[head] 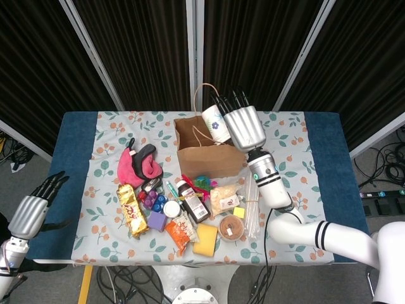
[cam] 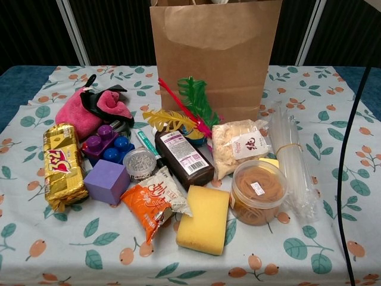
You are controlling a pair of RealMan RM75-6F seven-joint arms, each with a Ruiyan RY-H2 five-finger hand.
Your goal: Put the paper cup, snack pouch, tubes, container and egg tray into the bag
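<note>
The right hand grips the white paper cup with a purple flower print right above the open top of the brown paper bag, which stands upright near the back of the counter with the leaf-patterned cloth. The left hand hangs off the counter's left edge holding nothing, fingers apart.

Everything else sits in a heap in front of the bag. The orange snack pouch has white Chinese characters on it, not readable from here. The clear bundle of tubes with a rubber band lies along the right, just beside the round clear container with brown contents, which carries a small white label too tiny to read. The gold foil pack shows red lettering, and the dark brown bottle has a white printed label, also illegible. A yellow sponge touches the pouch.
</note>
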